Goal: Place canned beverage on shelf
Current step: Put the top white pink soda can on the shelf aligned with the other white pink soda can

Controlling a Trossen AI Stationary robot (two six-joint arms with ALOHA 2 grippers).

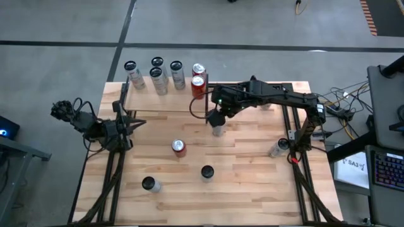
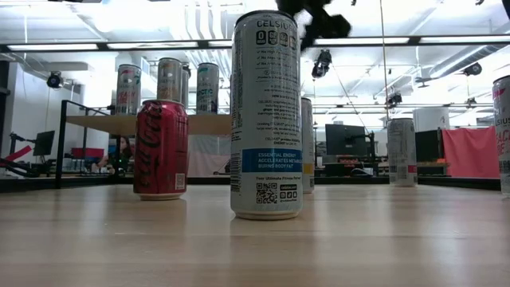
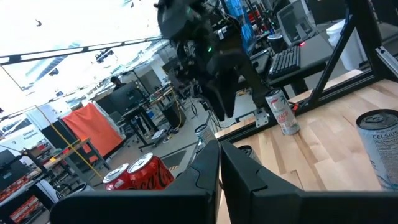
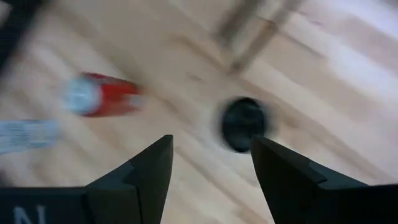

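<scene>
Above table centre | right hand (image 1: 217, 119) fingers apart | silver can (image 1: 218, 130) just below, ungripped | shelf (image 1: 142, 101) beside

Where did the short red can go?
In the high view the short red can stands on the wooden table, near its middle, in front of the shelf. A black-topped can is its nearest neighbour, and the right gripper hangs farther back.

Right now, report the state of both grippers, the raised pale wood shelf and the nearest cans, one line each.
right gripper: open, empty, over the silver can.
left gripper: shut, empty, at the table's left side.
dark-topped silver can: upright on the table, not gripped.
pale wood shelf on black posts: holds several upright cans.
red can: upright, mid-table.
</scene>
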